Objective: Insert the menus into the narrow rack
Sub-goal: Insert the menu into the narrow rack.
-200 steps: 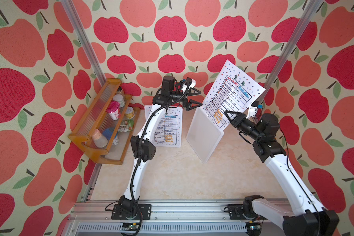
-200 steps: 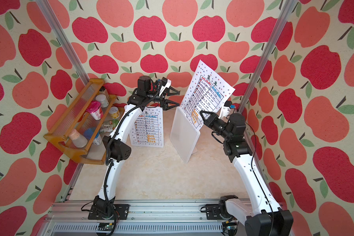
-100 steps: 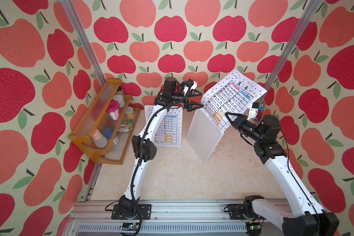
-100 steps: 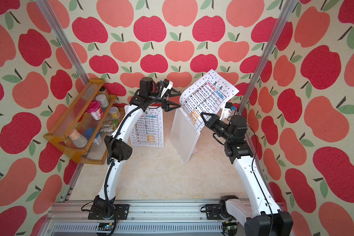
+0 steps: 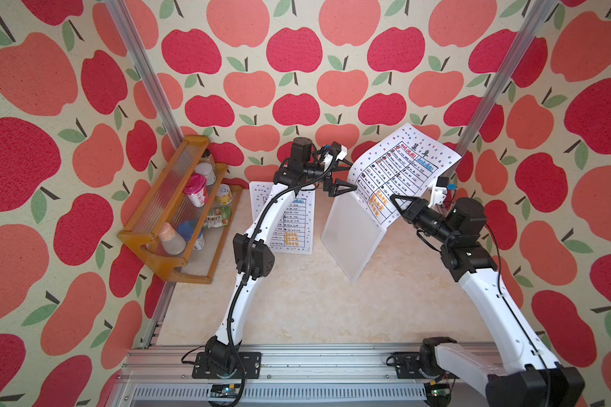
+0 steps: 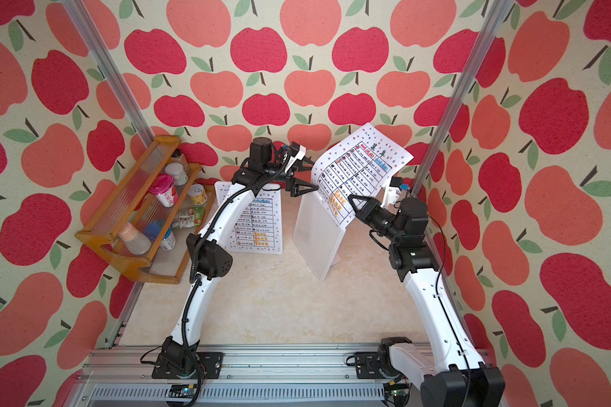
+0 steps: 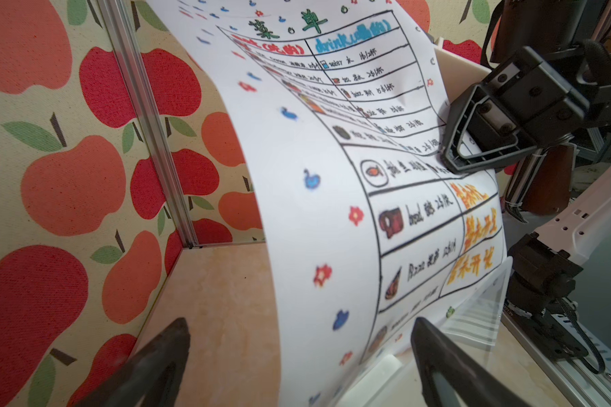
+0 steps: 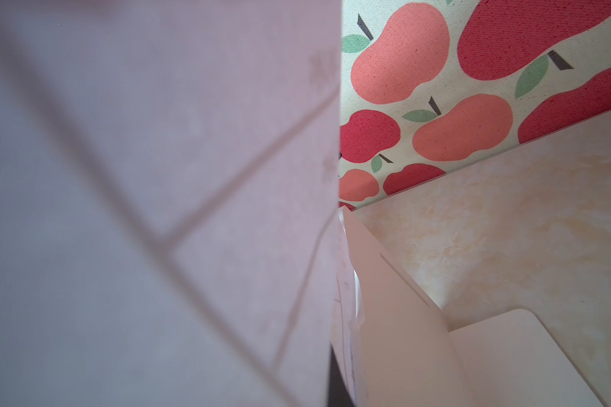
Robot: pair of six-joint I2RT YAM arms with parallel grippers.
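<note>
Both top views are bright and evenly lit; the rack (image 5: pixel 350 239) throws only a faint, soft shadow on the table (image 5: pixel 297 299) just beside it. Apples on the wall (image 5: pixel 32 176) swell toward the frame edges. In the left wrist view, menu (image 7: pixel 332 176) print above the rack smears slightly. In the right wrist view the menu is a dim, grey-pink blur beside the rack, while the wall behind the rack is crisp.

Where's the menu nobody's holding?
In a top view, the loose menu stands on the table, between the wooden shelf and the white rack, partly under the left arm.
</note>
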